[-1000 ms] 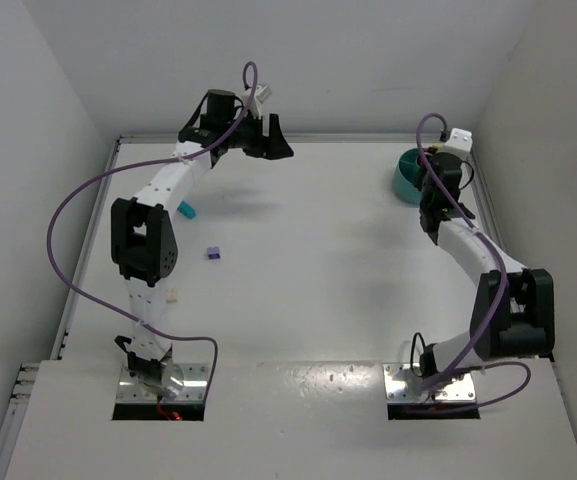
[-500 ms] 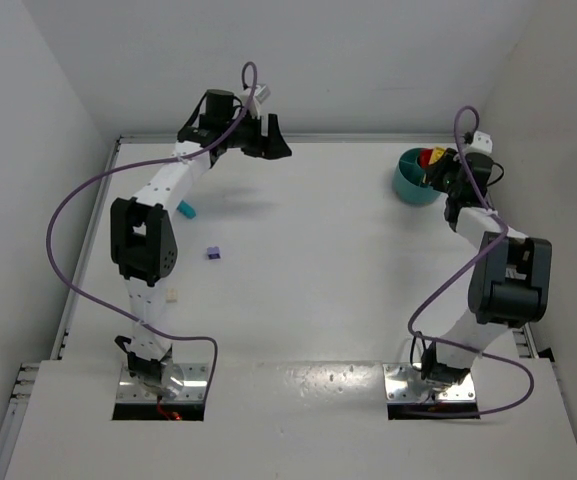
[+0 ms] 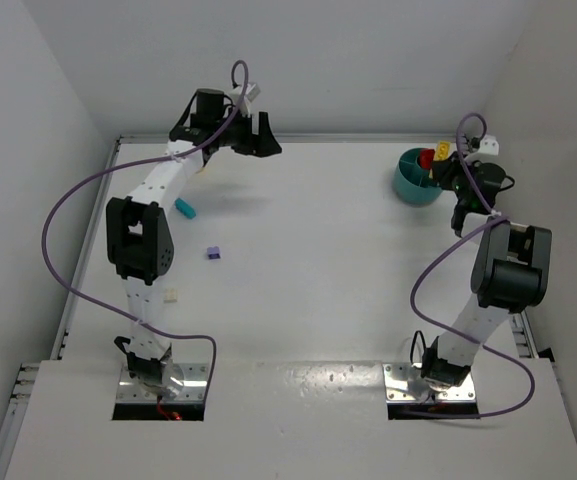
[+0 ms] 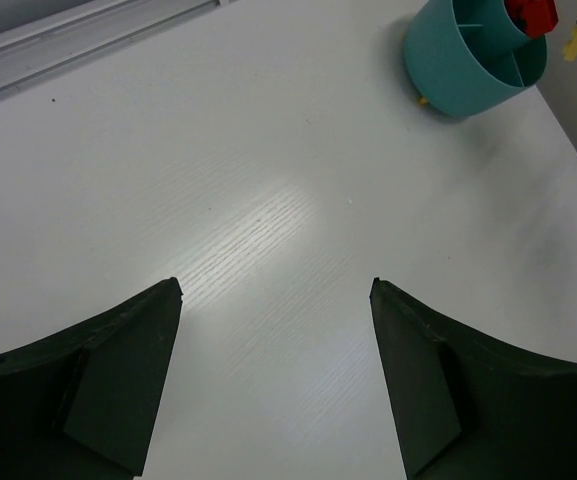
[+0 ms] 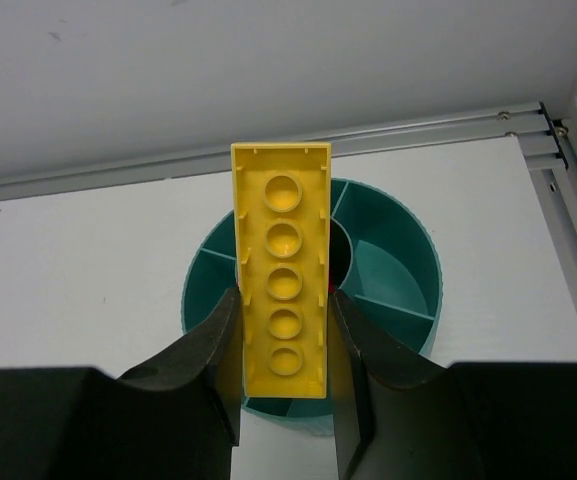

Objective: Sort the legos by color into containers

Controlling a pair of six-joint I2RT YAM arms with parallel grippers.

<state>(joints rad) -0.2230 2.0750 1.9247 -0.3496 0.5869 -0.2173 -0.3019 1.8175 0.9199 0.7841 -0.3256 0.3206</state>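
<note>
While the left jaws gape empty far off, the right jaws grip the yellow plate (image 5: 281, 284); its long axis points out over the teal dish (image 5: 396, 266).

Lab test cell: bare white walls (image 3: 368, 60) enclosing a white table (image 3: 318, 260)

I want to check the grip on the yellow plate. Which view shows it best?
The right wrist view: the yellow plate fills the centre, clamped in the right hand. Top external shows the yellow plate as a speck; left wrist, a sliver at the edge.
</note>
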